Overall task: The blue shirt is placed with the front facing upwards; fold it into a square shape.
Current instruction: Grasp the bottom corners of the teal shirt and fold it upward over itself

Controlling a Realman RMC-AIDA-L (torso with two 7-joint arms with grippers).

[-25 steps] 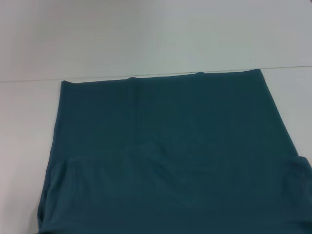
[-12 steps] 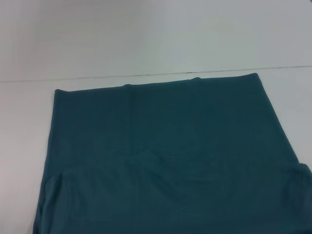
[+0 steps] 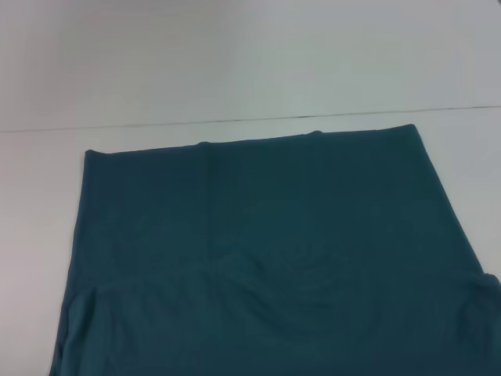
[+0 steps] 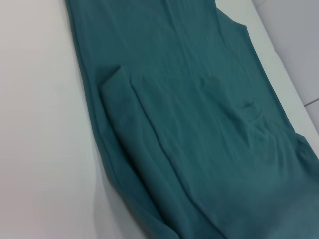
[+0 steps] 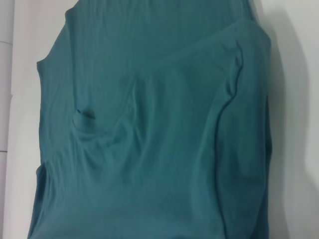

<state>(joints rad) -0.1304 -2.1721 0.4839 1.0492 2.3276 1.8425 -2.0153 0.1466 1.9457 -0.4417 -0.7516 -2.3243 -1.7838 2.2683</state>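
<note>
The blue shirt lies on the white table, plain teal side up, with no print showing. Its far edge runs straight across the head view and the cloth runs off the near edge of that view. A fold line crosses it near the front, with sleeves folded in at both sides. The left wrist view shows the shirt with a folded sleeve layer along one side. The right wrist view shows the shirt with a folded sleeve and a small shadowed pucker. Neither gripper shows in any view.
The white table stretches beyond the shirt's far edge, with a thin seam line running across it. Bare table lies to the left of the shirt and at the far right.
The shirt's far edge has slid toward me across the table, from on the seam line to well in front of it. The fold line shifted nearer too.
</note>
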